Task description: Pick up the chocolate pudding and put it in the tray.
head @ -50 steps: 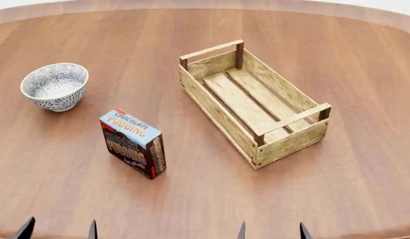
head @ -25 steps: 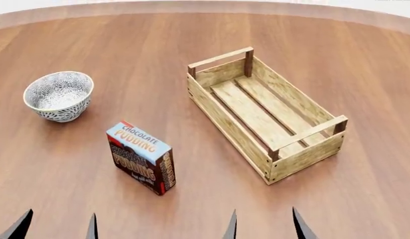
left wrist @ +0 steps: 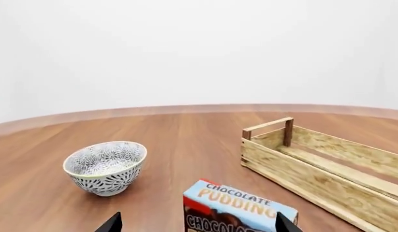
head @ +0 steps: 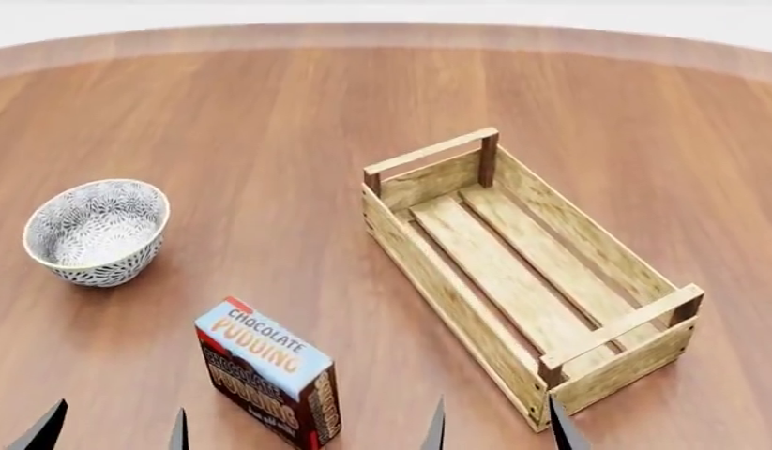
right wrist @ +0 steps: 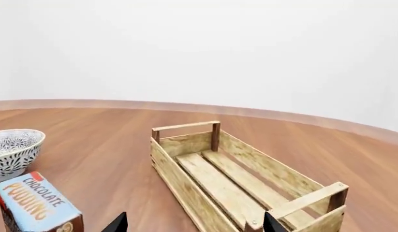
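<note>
The chocolate pudding carton [head: 268,372] stands upright on the wooden table, light-blue face up, near the front left; it also shows in the left wrist view [left wrist: 237,209] and the right wrist view [right wrist: 37,207]. The light-wood slatted tray [head: 523,272] lies empty to its right, also in the left wrist view [left wrist: 328,166] and the right wrist view [right wrist: 244,181]. My left gripper [head: 114,429] is open at the bottom edge, just in front of the carton, its tips showing in the left wrist view [left wrist: 195,224]. My right gripper [head: 496,427] is open near the tray's front corner, also in its wrist view [right wrist: 194,223].
A grey-white floral bowl [head: 96,232] sits at the left, behind the carton; it also shows in the left wrist view [left wrist: 106,166] and the right wrist view [right wrist: 11,152]. The round table's far edge [head: 386,37] curves across the back.
The whole head view has shifted: the carton, bowl and tray now sit lower in the picture, nearer the gripper tips. Both grippers stay open and empty.
</note>
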Tool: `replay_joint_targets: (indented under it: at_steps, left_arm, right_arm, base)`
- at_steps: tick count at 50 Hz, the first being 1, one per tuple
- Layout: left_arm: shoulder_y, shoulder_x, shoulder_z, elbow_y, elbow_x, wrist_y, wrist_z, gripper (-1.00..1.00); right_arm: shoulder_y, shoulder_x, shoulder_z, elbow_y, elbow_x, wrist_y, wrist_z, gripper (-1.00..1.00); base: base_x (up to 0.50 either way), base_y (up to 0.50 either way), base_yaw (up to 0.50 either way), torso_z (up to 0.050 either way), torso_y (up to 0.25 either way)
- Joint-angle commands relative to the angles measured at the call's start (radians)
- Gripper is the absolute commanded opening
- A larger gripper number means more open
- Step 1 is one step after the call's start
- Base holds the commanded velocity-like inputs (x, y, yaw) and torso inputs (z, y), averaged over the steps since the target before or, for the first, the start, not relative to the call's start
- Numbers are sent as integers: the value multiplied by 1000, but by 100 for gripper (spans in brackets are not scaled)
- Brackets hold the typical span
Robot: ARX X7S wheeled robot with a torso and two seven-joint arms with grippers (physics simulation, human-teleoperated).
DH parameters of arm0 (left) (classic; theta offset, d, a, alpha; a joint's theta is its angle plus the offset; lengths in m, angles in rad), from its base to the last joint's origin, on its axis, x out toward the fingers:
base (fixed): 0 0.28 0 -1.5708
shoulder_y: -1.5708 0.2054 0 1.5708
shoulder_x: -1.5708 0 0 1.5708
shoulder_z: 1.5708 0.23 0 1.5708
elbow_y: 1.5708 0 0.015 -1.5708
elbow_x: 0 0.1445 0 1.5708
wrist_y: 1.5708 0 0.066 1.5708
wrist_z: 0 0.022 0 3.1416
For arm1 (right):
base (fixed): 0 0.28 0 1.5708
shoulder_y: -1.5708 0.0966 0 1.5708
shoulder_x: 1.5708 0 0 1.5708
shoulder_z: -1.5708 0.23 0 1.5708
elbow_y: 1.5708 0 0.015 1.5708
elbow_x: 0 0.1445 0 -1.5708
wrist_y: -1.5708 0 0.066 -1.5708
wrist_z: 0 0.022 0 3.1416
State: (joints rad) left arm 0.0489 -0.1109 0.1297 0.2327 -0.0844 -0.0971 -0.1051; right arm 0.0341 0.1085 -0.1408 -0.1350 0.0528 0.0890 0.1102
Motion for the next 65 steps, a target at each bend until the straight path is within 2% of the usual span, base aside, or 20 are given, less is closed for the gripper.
replay_joint_targets:
  at_steps: [1,20,23,27,37,53,65]
  left_arm:
    - [2,-12,14,9,-11,4,-14,100]
    - [0,-26,40,11,-16,2,-33,100]
    - [1,-27,46,10,-15,6,-36,100]
    - [7,-32,50,18,-19,7,-39,100]
    - [9,-39,49,20,-33,13,-47,100]
    - [4,-48,64,21,-40,9,-61,100]
    - [1,-54,76,13,-42,13,-70,100]
  right_arm:
    - [6,11,-7,30,13,-24,13,100]
    - [5,23,-29,10,27,-18,32,100]
    - [-10,23,-47,8,41,-26,14,100]
    - [-44,45,-86,8,112,-30,-83,100]
    - [-147,130,-165,37,128,-169,-235,100]
    - [-268,211,-143,48,175,-282,-294,100]
    - [-219,188,-176,145,181,-290,-328,100]
  base:
    - [395,0,0,0,0]
    - [397,0,0,0,0]
    - [0,0,0,0,0]
    - [0,0,0,0,0]
    - [0,0,0,0,0]
    - [0,0,0,0,0]
    - [0,0,0,0,0]
